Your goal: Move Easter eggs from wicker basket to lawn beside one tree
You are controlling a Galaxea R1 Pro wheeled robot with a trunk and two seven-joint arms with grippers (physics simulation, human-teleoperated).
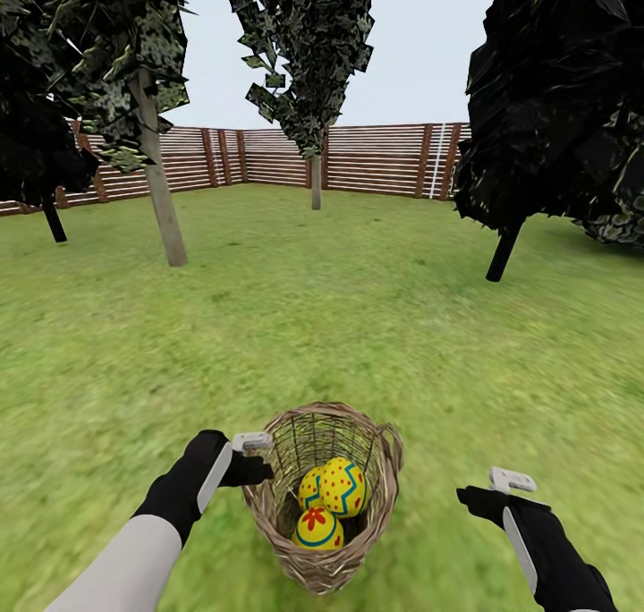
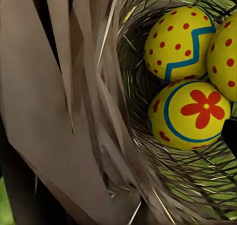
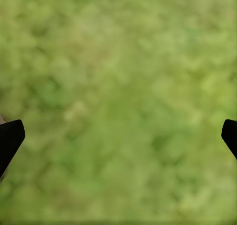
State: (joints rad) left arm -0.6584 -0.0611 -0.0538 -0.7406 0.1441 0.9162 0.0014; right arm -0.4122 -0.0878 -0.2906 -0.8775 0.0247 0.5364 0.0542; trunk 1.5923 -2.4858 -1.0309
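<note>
Head view: lawn (image 1: 358,326) runs back to a brown slat fence (image 1: 376,157), with several trees on it. A pale thick-trunked tree (image 1: 161,200) stands far left, a slimmer one (image 1: 315,178) sits by the fence, and a dark black-trunked one (image 1: 505,245) stands right. The wicker basket (image 1: 324,491) sits on the grass close in front, between both arms, and looks tilted toward the camera. Three Easter eggs (image 1: 333,500) are inside it, the flower egg (image 1: 317,530) lowest and nearest. The left gripper (image 1: 255,455) is right at the basket's left rim, touching or very nearly so; can't tell how wide it stands. The right gripper (image 1: 487,489) is off to the basket's right, clear of it, over bare grass.

Left wrist view: wicker basket (image 2: 123,136) wall is very close up, weave blurred. The Easter eggs (image 2: 192,72) are packed together inside, the flower egg (image 2: 190,115) touching the zigzag one (image 2: 180,43), the third cut by the frame edge. Finger position isn't readable here.

Right wrist view: blurred lawn (image 3: 118,101), with the two dark fingertips (image 3: 10,138) at opposite frame edges. The right gripper (image 3: 118,138) is spread wide and holds nothing.
</note>
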